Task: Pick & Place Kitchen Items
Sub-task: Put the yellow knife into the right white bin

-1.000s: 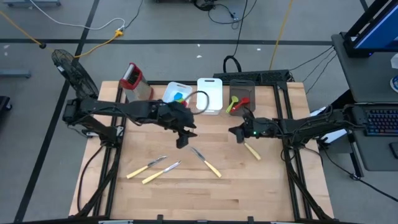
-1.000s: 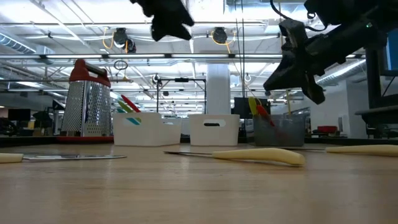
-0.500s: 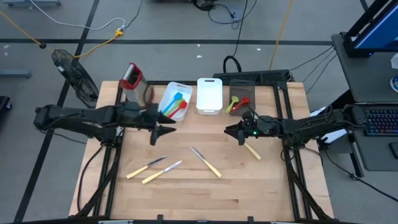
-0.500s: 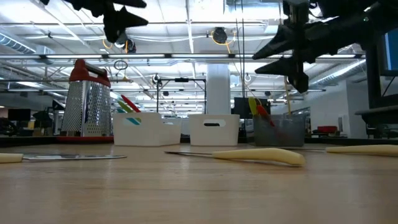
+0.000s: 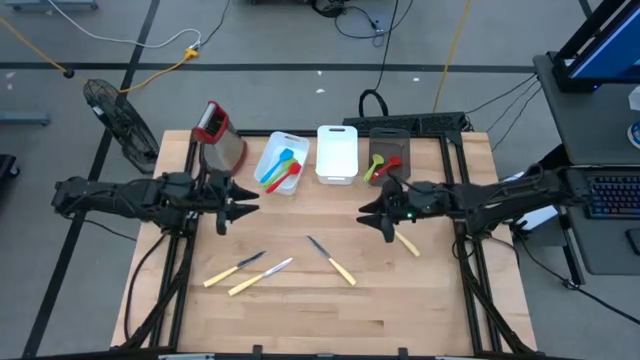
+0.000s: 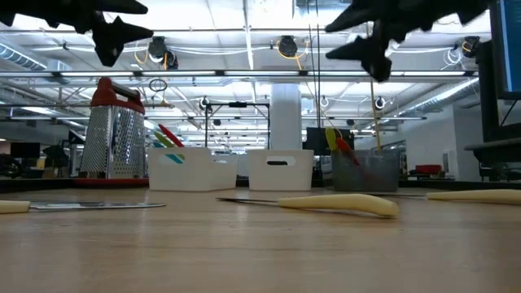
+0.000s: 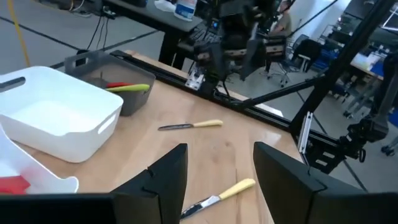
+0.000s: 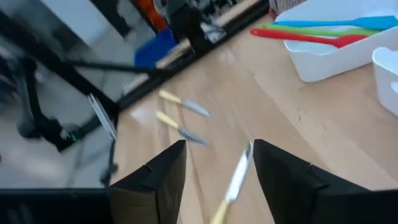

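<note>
Pale wood forms the table on which four knives with pale yellow handles lie loose: two side by side toward the front left, a third knife near the middle front, and a fourth knife just below the right gripper. Both arms hang above the table, well clear of the utensils. The left gripper is over the table's left edge, beside the red-topped metal grater, its jaws spread and empty; the left wrist view looks between its two dark fingers toward two of the knives. The right gripper is over the middle right of the table, its jaws likewise spread with nothing between them, fingers framing a knife in its own wrist view. Along the back edge stand three bins in a row. The tilted white bin on the left holds a blue spatula, a green utensil and a red spatula. The middle white bin has nothing visible inside it. The dark grey bin on the right holds a green spoon and a red utensil.
</note>
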